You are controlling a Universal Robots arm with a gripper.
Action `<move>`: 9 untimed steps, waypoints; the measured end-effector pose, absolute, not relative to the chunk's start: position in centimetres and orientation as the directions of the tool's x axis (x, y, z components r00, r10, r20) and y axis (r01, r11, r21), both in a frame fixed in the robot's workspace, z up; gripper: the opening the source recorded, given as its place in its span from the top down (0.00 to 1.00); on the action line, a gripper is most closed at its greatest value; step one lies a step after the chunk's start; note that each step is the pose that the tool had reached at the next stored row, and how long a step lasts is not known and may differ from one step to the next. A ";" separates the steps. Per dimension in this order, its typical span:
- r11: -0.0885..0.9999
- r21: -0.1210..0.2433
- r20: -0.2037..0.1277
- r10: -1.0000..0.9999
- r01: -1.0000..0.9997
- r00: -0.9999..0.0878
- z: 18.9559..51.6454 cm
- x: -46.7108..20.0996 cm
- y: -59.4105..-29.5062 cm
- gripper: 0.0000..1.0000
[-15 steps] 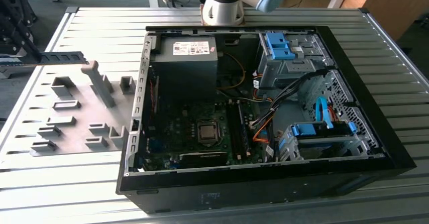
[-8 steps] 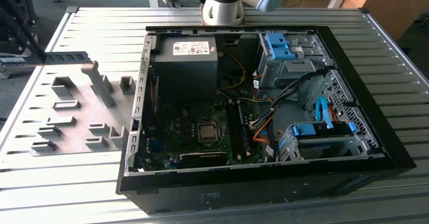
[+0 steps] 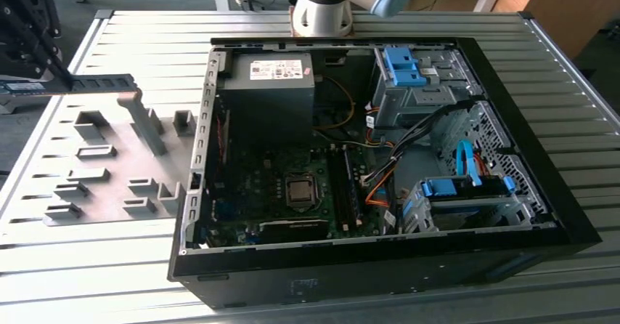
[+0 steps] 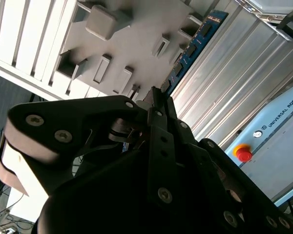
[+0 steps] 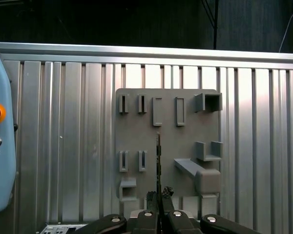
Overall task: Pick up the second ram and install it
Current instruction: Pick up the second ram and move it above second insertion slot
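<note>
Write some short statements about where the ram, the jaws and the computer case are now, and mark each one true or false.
1. The computer case lies open, with its inside showing. True.
2. The gripper has its jaws shut on the second ram. True.
3. The second ram already sits inside the computer case. False: it is held over the grey fixture plate, outside the computer case.
4. The fixture plate lies at the exterior view's right of the computer case. False: it lies at the exterior view's left of it.
</note>
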State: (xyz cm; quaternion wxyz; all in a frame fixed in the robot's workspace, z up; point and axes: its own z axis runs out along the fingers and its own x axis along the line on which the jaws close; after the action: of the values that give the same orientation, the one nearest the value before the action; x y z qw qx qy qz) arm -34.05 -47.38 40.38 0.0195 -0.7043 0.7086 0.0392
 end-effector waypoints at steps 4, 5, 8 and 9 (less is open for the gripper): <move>0.005 0.028 -0.083 -0.997 -1.000 -0.007 40.4 -33.7 -47.4 0.86; 0.005 0.028 -0.083 -0.997 -1.000 -0.007 40.4 -33.6 -47.4 0.86; 0.005 0.028 -0.083 -0.997 -1.000 -0.007 40.4 -33.3 -47.4 0.86; 0.005 0.028 -0.083 -0.997 -1.000 -0.007 40.4 -33.2 -47.4 0.86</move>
State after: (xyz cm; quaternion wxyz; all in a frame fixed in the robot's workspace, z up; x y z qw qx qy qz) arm -33.20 -47.39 40.37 0.0196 -0.7043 0.7086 0.0392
